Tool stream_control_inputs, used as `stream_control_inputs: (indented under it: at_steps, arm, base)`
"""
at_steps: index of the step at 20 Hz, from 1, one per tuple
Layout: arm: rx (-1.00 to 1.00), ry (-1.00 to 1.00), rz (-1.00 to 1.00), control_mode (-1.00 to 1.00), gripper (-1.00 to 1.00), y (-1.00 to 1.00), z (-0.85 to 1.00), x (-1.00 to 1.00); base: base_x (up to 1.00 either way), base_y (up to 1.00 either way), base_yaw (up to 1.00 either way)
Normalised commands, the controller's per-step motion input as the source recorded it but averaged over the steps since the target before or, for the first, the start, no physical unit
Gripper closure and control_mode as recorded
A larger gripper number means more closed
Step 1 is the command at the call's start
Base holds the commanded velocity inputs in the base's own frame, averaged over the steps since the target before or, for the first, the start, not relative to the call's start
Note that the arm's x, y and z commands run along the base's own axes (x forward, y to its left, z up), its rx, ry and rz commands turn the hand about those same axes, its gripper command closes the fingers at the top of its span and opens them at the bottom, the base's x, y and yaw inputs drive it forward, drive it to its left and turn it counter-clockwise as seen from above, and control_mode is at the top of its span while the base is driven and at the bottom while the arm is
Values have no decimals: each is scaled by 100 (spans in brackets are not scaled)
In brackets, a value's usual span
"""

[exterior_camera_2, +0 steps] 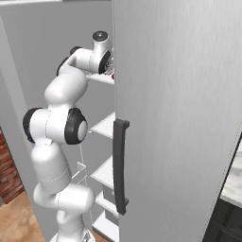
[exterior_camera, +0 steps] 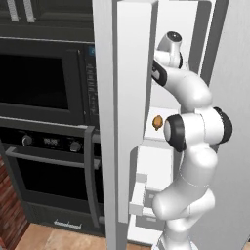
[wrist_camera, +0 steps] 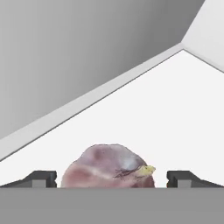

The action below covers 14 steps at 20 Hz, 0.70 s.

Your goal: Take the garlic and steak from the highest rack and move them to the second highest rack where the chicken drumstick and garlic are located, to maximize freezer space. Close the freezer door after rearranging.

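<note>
One garlic (wrist_camera: pixel 109 168) sits between wide-spread jaws, ungripped; one chicken drumstick (exterior_camera: pixel 157 122) below.

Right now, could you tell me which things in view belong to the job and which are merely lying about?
Job: garlic, claw, highest rack, chicken drumstick, freezer door.
Lying about: microwave, oven.

Pretty flat, even light all round, no hard shadows or glare anywhere. The tall white-grey freezer door panel (exterior_camera: pixel 131 117) just shades softly to grey. The black glass-fronted oven (exterior_camera: pixel 46 146) stays dim. Everything looks a bit soft and low-res, edges slightly jaggy.
</note>
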Motion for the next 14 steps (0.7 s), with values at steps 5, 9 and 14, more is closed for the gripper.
stream_control_inputs:
  at_steps: [5, 9, 14]
  arm:
    - [-6, 8, 1, -100, 100, 0, -46, 0]
    - [0, 2, 0, -100, 100, 0, -39, -24]
    - [-6, -17, 12, -100, 100, -14, -5, -55]
  base:
    - [0, 0, 0]
    - [0, 0, 0]
    - [0, 0, 0]
